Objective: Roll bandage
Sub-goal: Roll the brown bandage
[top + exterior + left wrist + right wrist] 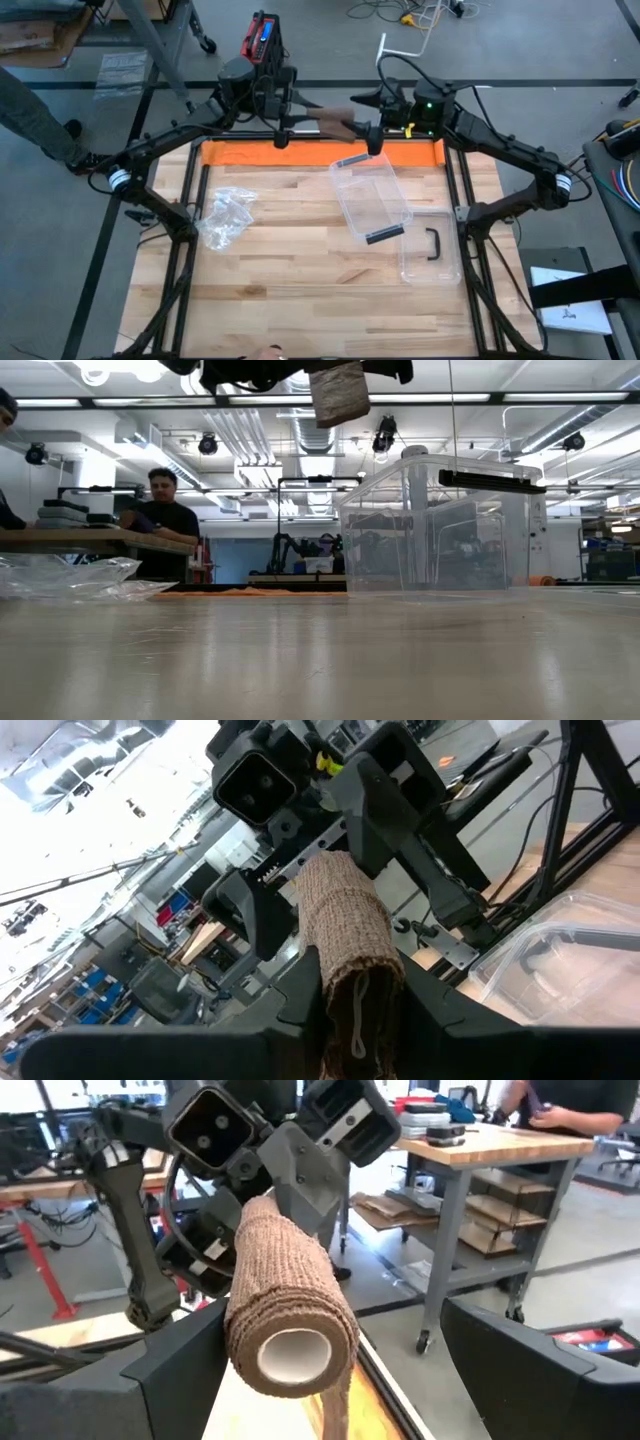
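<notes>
A brown bandage roll (332,118) is held in the air over the table's far edge, above the orange strip (320,152). My left gripper (355,990) is shut on one end of it. The roll's other end, with its hollow core (290,1350), faces my right gripper (340,1370). That gripper is wide open, with one finger (170,1370) close beside the roll and the other (520,1360) well off it. A loose tail (335,1415) hangs from the roll. In the low view the roll (340,392) shows high above the table. My left gripper pinches the roll's near end (352,975) between its two fingers (290,1010). The fingers come level from the table's left and lie along the roll. The roll sticks out level beyond the fingertips toward my right gripper, lifted clear of the table.
A clear plastic box (372,198) lies right of the table's middle, with its lid (430,250) beside it toward the right edge. A crumpled clear bag (225,215) lies on the left. A person (160,520) sits at a bench beyond the table.
</notes>
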### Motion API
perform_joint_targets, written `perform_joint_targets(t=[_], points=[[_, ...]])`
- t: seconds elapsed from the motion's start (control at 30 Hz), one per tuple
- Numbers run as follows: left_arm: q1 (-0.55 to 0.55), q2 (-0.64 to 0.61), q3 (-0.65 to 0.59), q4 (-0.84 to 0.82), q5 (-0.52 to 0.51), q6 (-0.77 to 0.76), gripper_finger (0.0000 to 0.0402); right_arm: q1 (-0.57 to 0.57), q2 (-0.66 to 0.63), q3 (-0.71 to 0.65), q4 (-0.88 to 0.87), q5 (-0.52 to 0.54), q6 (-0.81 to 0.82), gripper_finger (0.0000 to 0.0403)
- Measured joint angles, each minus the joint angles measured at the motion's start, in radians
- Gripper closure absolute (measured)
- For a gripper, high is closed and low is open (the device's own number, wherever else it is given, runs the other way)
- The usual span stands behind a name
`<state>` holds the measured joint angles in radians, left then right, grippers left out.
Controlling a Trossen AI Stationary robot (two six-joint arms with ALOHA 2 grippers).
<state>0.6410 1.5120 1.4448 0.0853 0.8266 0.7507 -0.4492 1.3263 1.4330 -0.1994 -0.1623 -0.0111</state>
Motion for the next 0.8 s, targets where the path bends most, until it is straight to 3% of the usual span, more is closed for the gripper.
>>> perform_joint_targets(t=[0.1, 0.5, 0.63, 0.8], points=[[-0.007, 0.002, 0.000, 0.001, 0.004, 0.018, 0.0327, -0.001, 0.013, 0.000, 0.003, -0.053, 0.019, 0.0054], [-0.010, 0.004, 0.000, 0.004, -0.003, 0.022, 0.0326, 0.020, 0.044, 0.000, 0.039, -0.055, 0.027, 0.0059], [-0.010, 0.004, 0.000, 0.003, -0.005, 0.019, 0.0327, 0.037, 0.045, 0.000, 0.060, -0.055, 0.014, 0.0092], [-0.010, 0.004, 0.000, 0.004, -0.006, 0.019, 0.0326, 0.039, 0.045, 0.000, 0.056, -0.055, 0.012, 0.0164]])
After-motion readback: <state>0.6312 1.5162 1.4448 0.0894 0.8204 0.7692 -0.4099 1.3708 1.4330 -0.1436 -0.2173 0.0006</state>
